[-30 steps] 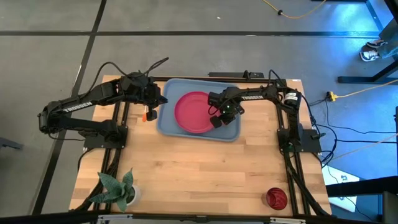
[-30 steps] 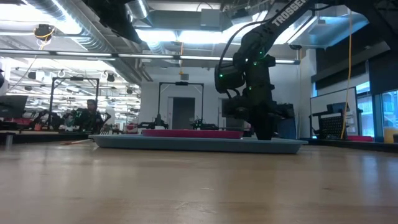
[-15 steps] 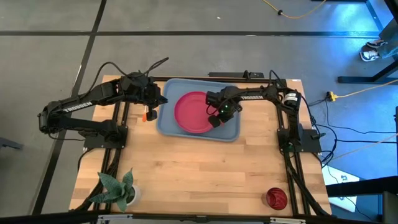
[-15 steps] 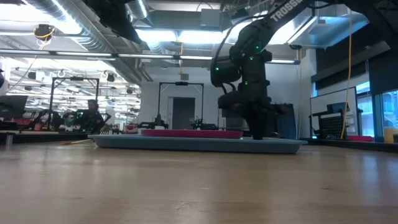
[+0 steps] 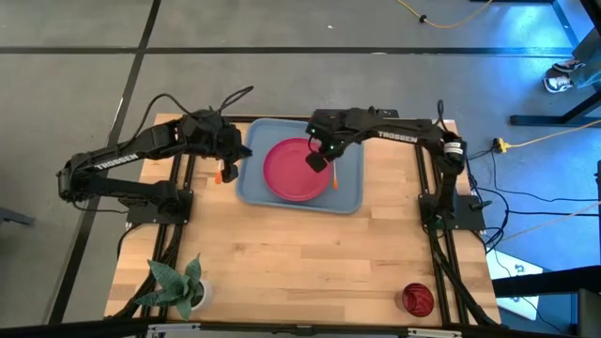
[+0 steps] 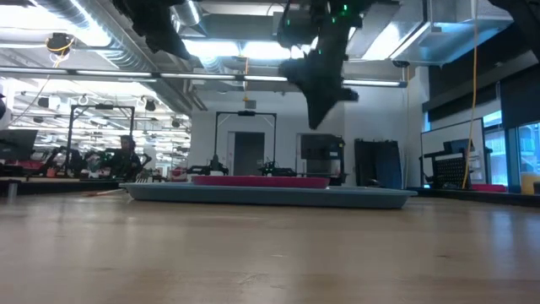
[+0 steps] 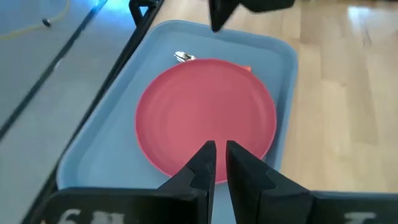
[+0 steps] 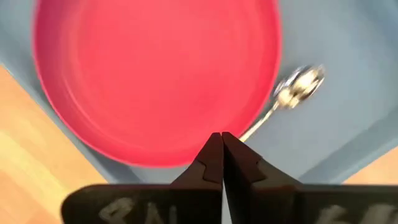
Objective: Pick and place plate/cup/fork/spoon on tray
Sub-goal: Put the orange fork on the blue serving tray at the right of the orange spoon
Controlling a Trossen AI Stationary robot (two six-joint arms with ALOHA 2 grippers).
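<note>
The pinkish-red plate point(image 5: 293, 171) lies flat in the light-blue tray point(image 5: 252, 184). The spoon point(image 8: 300, 83) lies on the tray floor by the plate's right rim, and its orange handle point(image 5: 334, 182) shows there. My right gripper point(image 5: 317, 160) is shut and empty, high above the plate's right part, as the low view point(image 6: 323, 108) also shows. My left gripper point(image 5: 228, 156) is shut and empty, over the table at the tray's left rim. An orange-handled utensil point(image 5: 219, 176) lies on the table below it; I cannot make out its head. The dark-red cup point(image 5: 417, 299) stands at the near right corner.
A white pot with a green plant point(image 5: 178, 286) stands at the near left corner. Bare wood lies between the tray and the table's near edge. Beyond the table, the low view shows a person point(image 6: 125, 156) far back in the room.
My right gripper has risen from low over the tray's right part, by the plate's rim, to well above the plate, and has gone a little toward the far edge. The spoon's orange handle now shows on the tray where the gripper was.
</note>
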